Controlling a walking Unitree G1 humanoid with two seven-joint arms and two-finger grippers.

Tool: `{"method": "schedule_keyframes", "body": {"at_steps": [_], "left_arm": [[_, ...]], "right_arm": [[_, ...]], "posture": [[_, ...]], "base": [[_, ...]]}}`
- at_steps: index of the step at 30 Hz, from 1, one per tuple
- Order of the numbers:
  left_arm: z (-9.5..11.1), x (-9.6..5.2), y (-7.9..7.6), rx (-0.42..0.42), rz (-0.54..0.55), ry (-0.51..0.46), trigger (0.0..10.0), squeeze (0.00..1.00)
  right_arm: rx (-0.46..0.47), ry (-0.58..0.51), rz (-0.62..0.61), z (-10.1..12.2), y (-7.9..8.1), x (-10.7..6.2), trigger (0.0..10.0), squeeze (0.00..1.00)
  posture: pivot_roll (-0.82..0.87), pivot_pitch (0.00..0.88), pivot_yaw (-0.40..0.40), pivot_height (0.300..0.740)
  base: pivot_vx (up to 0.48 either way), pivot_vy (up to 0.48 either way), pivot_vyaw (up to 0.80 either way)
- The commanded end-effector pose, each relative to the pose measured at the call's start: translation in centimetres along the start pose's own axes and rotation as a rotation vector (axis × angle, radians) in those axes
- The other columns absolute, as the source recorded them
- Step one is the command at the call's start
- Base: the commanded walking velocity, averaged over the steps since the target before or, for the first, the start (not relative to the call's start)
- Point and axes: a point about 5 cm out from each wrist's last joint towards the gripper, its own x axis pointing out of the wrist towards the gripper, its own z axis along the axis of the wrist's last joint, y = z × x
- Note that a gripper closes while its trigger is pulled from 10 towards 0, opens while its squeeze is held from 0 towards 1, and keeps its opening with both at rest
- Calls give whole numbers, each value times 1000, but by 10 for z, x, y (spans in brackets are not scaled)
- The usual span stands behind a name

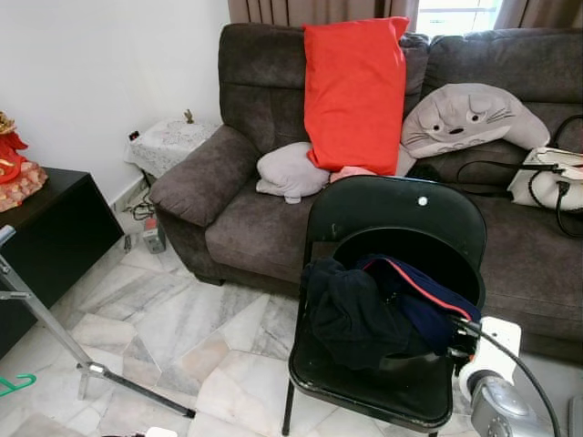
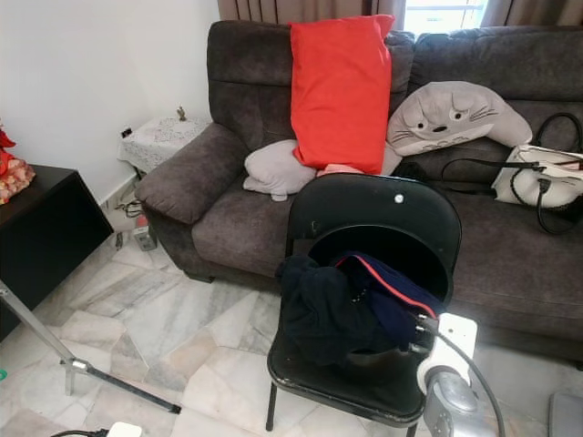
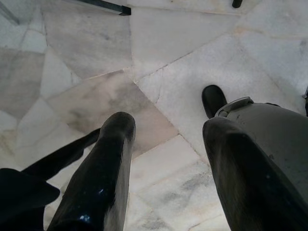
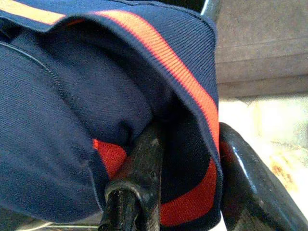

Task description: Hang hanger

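The right gripper [image 4: 187, 178] has its jaws set around a fold of the navy garment with an orange-red stripe [image 4: 96, 96], one black finger under the cloth and one outside the hem; the fold sits between them, but they look still open, not yet closed on the fabric. That garment lies bundled with a darker piece of clothing on the seat of the black folding metal chair [image 1: 401, 218], which stands on the pale marble floor [image 1: 182, 319] just in front of the dark grey fabric sofa [image 1: 255, 209].

The left gripper [image 3: 163, 159] hangs low over the floor with its jaws released and nothing between them.

No hanger can be made out for certain: a small green hooked shape [image 1: 16, 384] lies at the far left near edge of the floor, beside the silver leg of a stand [image 1: 55, 332], but it is too cut off to name.

The step in hand appears to be taking up the garment from the chair. The next move probably calls for closing the jaws on it and lifting it free of the darker clothing without dragging the whole pile.

The only container is a white handbag with black straps [image 1: 547, 182] on the right of the sofa; its contents are hidden.
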Motion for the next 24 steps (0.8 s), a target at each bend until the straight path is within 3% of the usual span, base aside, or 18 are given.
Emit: {"method": "schedule_keyframes", "body": {"at_steps": [1, 15, 16, 17, 18, 24], "left_arm": [[-1, -1, 8, 30, 20, 3, 10000, 0], [0, -1, 9, 40, 23, 5, 10000, 0], [0, -1, 9, 40, 23, 4, 10000, 0], [0, -1, 9, 41, 23, 4, 10000, 0], [0, -1, 9, 41, 23, 3, 10000, 0], [0, -1, 9, 42, 24, 4, 10000, 0]], "right_arm": [[-16, -10, 11, 3, 0, 2, 10000, 0], [-83, -8, 99, -5, -10, 2, 10000, 0], [-87, -8, 106, -6, -9, 2, 2353, 0], [-88, -6, 107, -6, -9, 2, 2353, 0], [-93, -6, 116, -6, -9, 2, 0, 0], [-106, -10, 129, -6, -6, 4, 0, 0]], "posture": [[-88, 0, 120, 740], [-84, 0, 127, 740], [-83, 0, 128, 740], [-83, 0, 128, 740], [-83, 0, 128, 740], [-83, 0, 129, 740]], "base": [[0, 0, 0], [0, 0, 0], [0, 0, 0], [0, 0, 0], [0, 0, 0], [0, 0, 0]]}}
